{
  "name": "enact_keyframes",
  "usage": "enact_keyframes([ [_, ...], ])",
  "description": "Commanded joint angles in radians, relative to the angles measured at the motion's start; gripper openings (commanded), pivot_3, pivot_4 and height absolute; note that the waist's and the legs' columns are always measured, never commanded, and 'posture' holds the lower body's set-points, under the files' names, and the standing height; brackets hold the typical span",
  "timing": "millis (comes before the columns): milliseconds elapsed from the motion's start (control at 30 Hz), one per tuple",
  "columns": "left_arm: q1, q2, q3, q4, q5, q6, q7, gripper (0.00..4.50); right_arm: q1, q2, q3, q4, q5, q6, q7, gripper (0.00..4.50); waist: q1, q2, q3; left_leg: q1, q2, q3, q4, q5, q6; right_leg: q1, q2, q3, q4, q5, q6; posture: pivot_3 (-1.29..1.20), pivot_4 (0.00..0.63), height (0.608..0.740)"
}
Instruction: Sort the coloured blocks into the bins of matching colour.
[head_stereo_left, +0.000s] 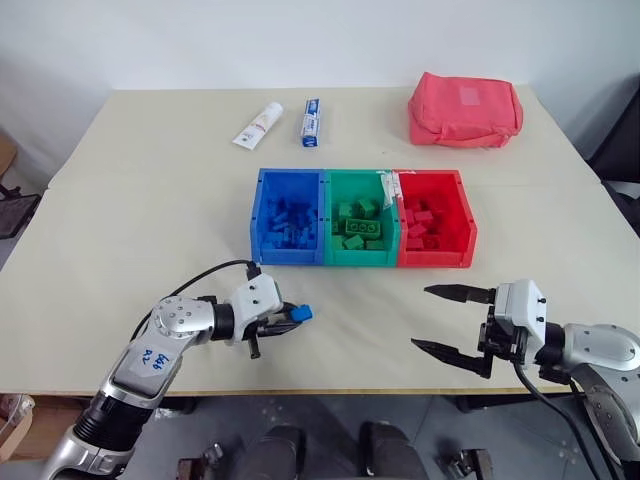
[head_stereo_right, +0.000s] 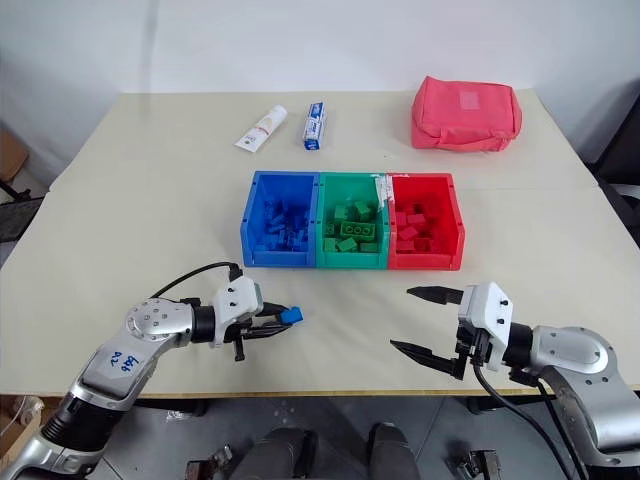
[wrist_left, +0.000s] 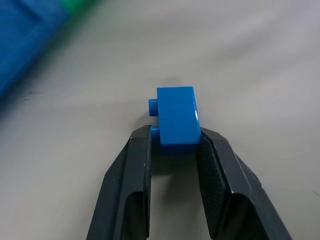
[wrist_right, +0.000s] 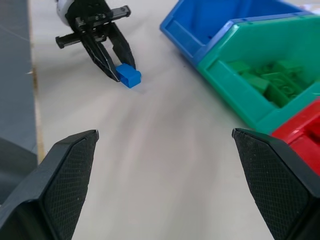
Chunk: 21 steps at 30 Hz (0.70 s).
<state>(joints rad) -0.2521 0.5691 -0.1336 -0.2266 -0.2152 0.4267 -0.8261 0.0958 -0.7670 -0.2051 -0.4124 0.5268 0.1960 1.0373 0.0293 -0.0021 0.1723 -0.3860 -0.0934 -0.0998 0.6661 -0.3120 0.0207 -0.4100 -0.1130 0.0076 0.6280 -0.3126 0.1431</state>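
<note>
My left fingers (wrist_left: 175, 142) pinched a small blue brick (wrist_left: 176, 119) by its studded top and underside, low over the surface (head_stereo_left: 150, 200) before the blue bin (head_stereo_left: 290, 225). It seemed light, rigid, slick. My right fingers (head_stereo_left: 450, 320) stood wide, empty.

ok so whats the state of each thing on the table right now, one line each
left gripper: jaws shut on the blue block
blue block: pinched at the tips, near the table
right gripper: jaws wide open, holding nothing
blue bin: open-topped, blue blocks inside
green bin: open-topped, green blocks inside
red bin: open-topped, red blocks inside
toothpaste tubes: lying flat
red pouch: closed
</note>
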Motion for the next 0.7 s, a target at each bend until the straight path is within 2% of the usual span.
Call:
enact_keyframes([
  [33, -0.037, -0.063, 0.153, -0.030, -0.107, -0.068, 0.060, 0.91, -0.005, 0.055, -0.054, -0.051, 0.014, -0.055, -0.063, 4.50, -0.002, 0.000, 0.000, 0.000, 0.000, 0.000, 0.000, 0.000, 0.000, 0.000, 0.000, 0.000, 0.000, 0.000, 0.000, 0.00, 0.150, 0.740],
  [133, -0.119, -0.119, 0.236, 0.011, -0.137, -0.047, 0.154, 0.91, -0.039, 0.108, -0.064, -0.061, 0.021, -0.064, -0.128, 4.50, -0.002, 0.000, 0.000, 0.000, 0.000, 0.000, 0.001, 0.000, -0.001, 0.000, 0.000, -0.001, 0.000, 0.000, 0.000, 0.00, 0.150, 0.740],
  [400, -0.322, -0.181, 0.212, 0.244, -0.082, 0.012, 0.270, 0.91, -0.064, 0.149, -0.032, -0.086, 0.011, -0.048, -0.188, 4.50, -0.002, 0.000, 0.000, 0.000, -0.002, 0.000, 0.000, 0.000, 0.000, -0.001, 0.003, -0.001, 0.002, 0.000, 0.000, 0.00, 0.150, 0.740],
  [467, -0.344, -0.178, 0.197, 0.281, -0.068, -0.003, 0.263, 1.64, -0.066, 0.141, -0.029, -0.084, 0.007, -0.048, -0.183, 4.50, -0.003, 0.000, 0.000, 0.000, -0.002, 0.000, 0.001, 0.000, 0.000, -0.001, 0.003, -0.001, 0.002, 0.000, 0.001, 0.00, 0.150, 0.740],
  [633, -0.359, -0.170, 0.199, 0.307, -0.086, -0.051, 0.210, 3.07, -0.055, 0.119, -0.027, -0.071, -0.006, -0.055, -0.158, 4.50, -0.006, 0.000, 0.000, 0.000, -0.001, 0.000, 0.000, 0.000, 0.000, -0.001, 0.003, -0.001, 0.002, 0.000, 0.001, 0.00, 0.150, 0.740],
  [700, -0.333, -0.123, 0.202, 0.300, -0.057, -0.125, 0.170, 3.66, -0.052, 0.114, -0.027, -0.058, -0.012, -0.062, -0.148, 4.50, -0.006, 0.000, 0.000, 0.000, -0.001, 0.000, 0.000, 0.000, 0.000, -0.001, 0.003, -0.001, 0.002, 0.000, 0.001, 0.00, 0.150, 0.740],
])
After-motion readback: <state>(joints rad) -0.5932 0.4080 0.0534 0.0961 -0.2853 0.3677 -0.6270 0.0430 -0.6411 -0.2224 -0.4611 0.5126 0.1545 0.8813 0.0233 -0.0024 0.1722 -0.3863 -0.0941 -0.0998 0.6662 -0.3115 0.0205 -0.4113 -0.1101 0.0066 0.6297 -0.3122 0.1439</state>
